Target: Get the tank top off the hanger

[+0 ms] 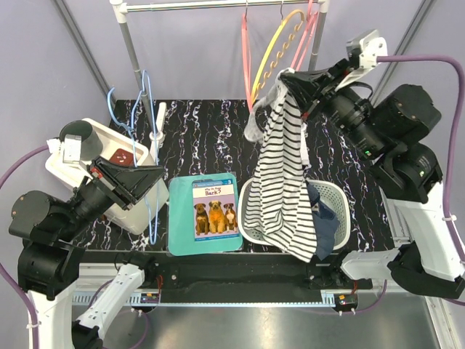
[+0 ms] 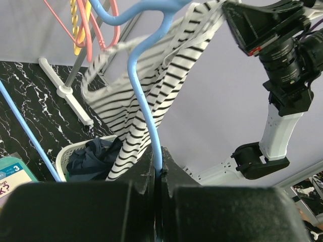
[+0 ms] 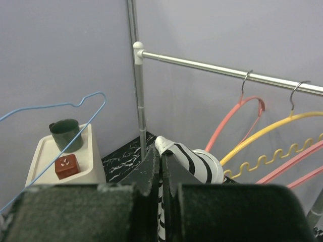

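The black-and-white striped tank top (image 1: 280, 167) hangs from my right gripper (image 1: 290, 78), which is shut on its top strap high above the white basket. In the right wrist view the strap (image 3: 194, 161) bunches out between the closed jaws of that gripper (image 3: 162, 154). My left gripper (image 1: 156, 177) is shut on the thin blue wire hanger (image 1: 150, 211), held upright at the left, apart from the top. In the left wrist view the hanger (image 2: 144, 101) rises from the closed gripper (image 2: 159, 169), with the tank top (image 2: 116, 101) behind it.
A white laundry basket (image 1: 336, 196) holds dark blue clothes (image 1: 323, 218) under the tank top. A lilac and white book with dogs (image 1: 211, 211), on a teal mat, lies at centre. A white tray (image 1: 138, 211) with a dark cup (image 1: 78, 138) stands at left. Pink (image 1: 245, 51) and yellow (image 1: 272, 43) hangers hang on the rack (image 1: 218, 6).
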Controlling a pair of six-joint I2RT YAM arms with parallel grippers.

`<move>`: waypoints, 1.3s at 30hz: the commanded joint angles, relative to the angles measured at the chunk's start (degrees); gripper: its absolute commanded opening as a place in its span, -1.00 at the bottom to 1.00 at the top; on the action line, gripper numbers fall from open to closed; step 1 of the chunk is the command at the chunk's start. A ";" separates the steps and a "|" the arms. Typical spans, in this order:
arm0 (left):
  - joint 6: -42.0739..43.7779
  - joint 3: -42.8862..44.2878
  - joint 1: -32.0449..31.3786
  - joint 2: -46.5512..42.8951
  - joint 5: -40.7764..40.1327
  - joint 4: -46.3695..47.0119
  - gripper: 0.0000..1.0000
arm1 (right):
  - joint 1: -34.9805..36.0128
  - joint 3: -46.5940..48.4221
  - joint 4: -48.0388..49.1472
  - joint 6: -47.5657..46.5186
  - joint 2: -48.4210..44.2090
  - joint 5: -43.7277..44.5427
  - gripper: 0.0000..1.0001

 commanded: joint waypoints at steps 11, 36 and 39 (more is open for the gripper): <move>-0.55 -0.38 0.11 -0.51 1.42 4.44 -1.00 | -0.26 10.56 2.33 -6.72 2.65 5.80 -1.00; -0.73 -2.67 0.19 -0.95 2.92 6.11 -1.00 | -0.26 -26.77 -3.10 9.94 -18.50 22.06 -1.00; -0.46 -2.93 0.19 -0.86 3.09 6.20 -1.00 | -0.26 -32.39 -9.69 16.09 -23.25 20.67 -1.00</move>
